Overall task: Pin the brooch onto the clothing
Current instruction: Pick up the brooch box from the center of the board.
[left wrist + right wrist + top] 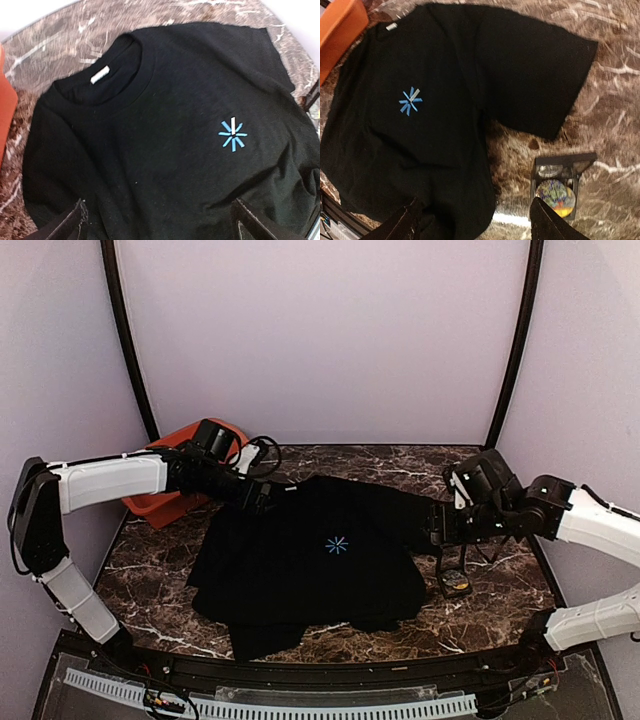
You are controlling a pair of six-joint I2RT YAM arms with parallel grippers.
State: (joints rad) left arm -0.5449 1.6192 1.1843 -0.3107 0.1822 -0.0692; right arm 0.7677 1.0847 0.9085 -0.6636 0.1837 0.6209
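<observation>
Between your right gripper's jaws, mostly shirt and a strip of bare table; the case crowds one jaw; the shirt underlies the other.

I see a black shirt with a light-blue starburst print, one ray of it white, and a white label at the neck. The desk is dark brown marble veined white. The bin is orange. In the black case, the brooch looks yellow with mottled grey-green, though it's blurred.
</observation>
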